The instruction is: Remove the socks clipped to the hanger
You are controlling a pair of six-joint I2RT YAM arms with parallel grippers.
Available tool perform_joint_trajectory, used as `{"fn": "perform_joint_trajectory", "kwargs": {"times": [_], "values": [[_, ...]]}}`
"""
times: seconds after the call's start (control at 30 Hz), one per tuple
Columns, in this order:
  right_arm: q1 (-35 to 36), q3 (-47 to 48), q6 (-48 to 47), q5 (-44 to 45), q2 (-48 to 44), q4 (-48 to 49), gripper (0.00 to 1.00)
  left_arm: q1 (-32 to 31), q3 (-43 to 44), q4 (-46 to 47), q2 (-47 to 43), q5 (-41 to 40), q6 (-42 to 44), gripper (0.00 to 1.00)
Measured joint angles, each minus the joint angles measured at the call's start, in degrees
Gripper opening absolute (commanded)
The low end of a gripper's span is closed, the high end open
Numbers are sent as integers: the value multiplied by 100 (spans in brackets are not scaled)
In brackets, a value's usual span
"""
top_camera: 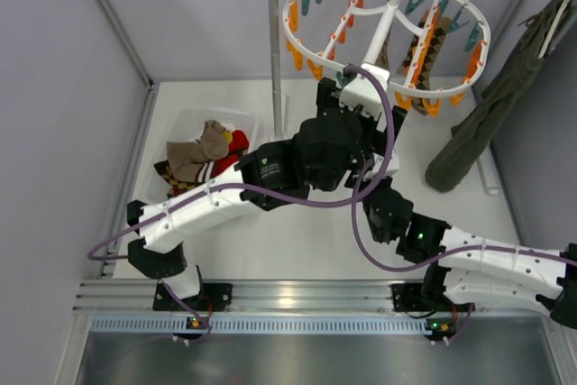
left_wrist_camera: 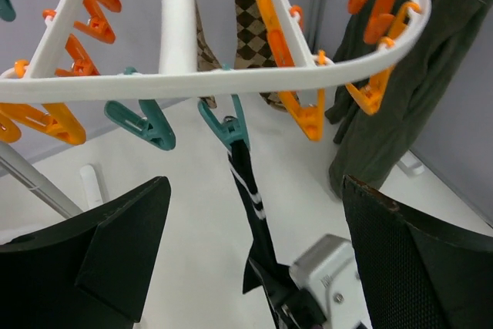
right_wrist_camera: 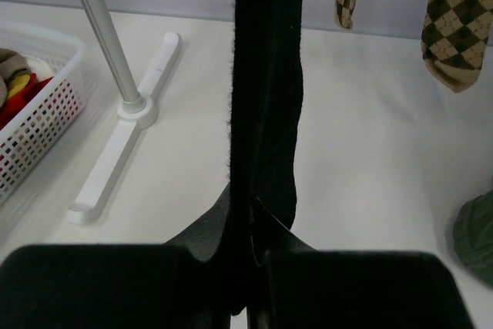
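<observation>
The white oval hanger point(top_camera: 297, 42) with orange and teal clips hangs from the rail; its frame point(left_wrist_camera: 231, 82) fills the top of the left wrist view. A black sock with white stripes point(left_wrist_camera: 248, 182) hangs from a teal clip point(left_wrist_camera: 227, 125). My right gripper point(right_wrist_camera: 250, 252) is shut on this sock's point(right_wrist_camera: 266, 75) lower part and shows below in the left wrist view point(left_wrist_camera: 331, 267). My left gripper point(left_wrist_camera: 254, 182) is open just under the frame, one finger on each side of the sock. Brown argyle socks point(top_camera: 428, 47) point(left_wrist_camera: 250, 28) point(right_wrist_camera: 451, 21) stay clipped at the far side.
A white basket point(top_camera: 194, 119) at the left holds loose socks point(top_camera: 203, 155); its wall also shows in the right wrist view point(right_wrist_camera: 38, 129). The grey pole point(top_camera: 273, 42) point(right_wrist_camera: 104, 36) stands on a white foot. An olive-green garment point(top_camera: 487, 114) point(left_wrist_camera: 385, 113) hangs at the right.
</observation>
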Motion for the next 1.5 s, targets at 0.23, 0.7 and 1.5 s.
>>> {"fn": "perform_joint_trajectory", "kwargs": {"times": [0.23,0.7,1.5], "values": [[15,0,79,-138,-57,-2,0,649,63,2,245,247,-284,89],[15,0,103,-632,-225,2,0,975,66,44,481,708,-522,84],[98,-101,186,-798,-57,42,0,1064,503,275,975,723,-415,24]]}}
